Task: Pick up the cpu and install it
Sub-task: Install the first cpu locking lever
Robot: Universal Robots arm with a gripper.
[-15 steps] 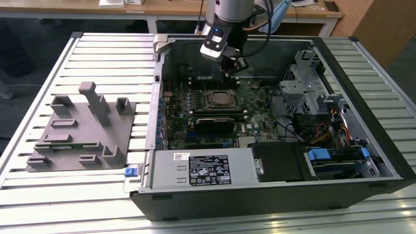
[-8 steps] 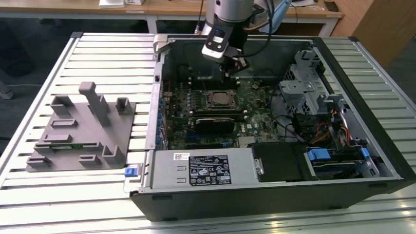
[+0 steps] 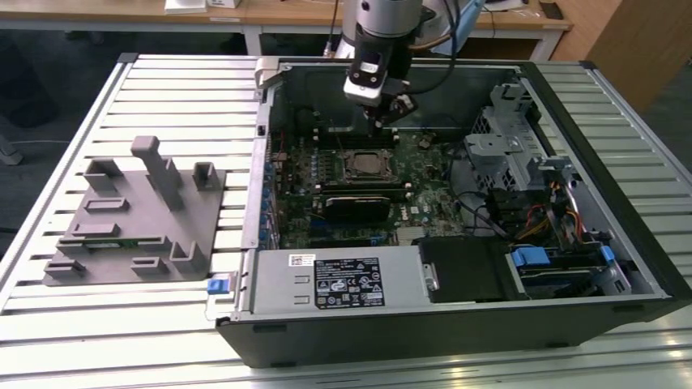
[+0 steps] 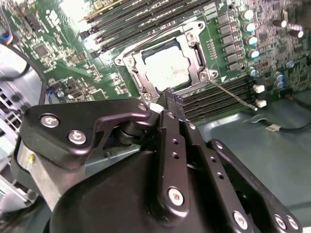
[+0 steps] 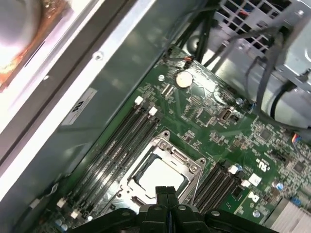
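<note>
A: Where to find the small, flat, square cpu (image 4: 167, 69) with the silvery-white metal top?

B: In the second wrist view, seated inside the square, metal-framed socket (image 4: 130, 62) on the green motherboard (image 5: 204, 104), deep within the open black computer case (image 3: 454, 328) on the slatted metal table (image 3: 108, 340).

A: And the black, two-fingered gripper (image 5: 165, 190)?

B: Pressed together, fingertip against fingertip, pinching nothing. Hangs over the motherboard near the socket's edge; appears apart from the cpu, not touching.

A: Which step to call this?

B: Looks like the late part of installing: already set down in place, already let go. Cannot tell whether locked down. Note the thin wire lever (image 4: 233, 96), stretched away from the socket and seemingly unlatched.

A: What to ask of the next move?

B: By judgement, care rather than force: a path clear of socket and lever, no sideways brush across the metal top, nothing likely to nudge the cpu out of square.

A: Which way facing, and what of a long axis?

B: Lies flat, metal top turned up toward the open side of the computer case, edges parallel to the socket. Being square, offers no long axis worth naming; runs equally along both sides of the socket.
</note>
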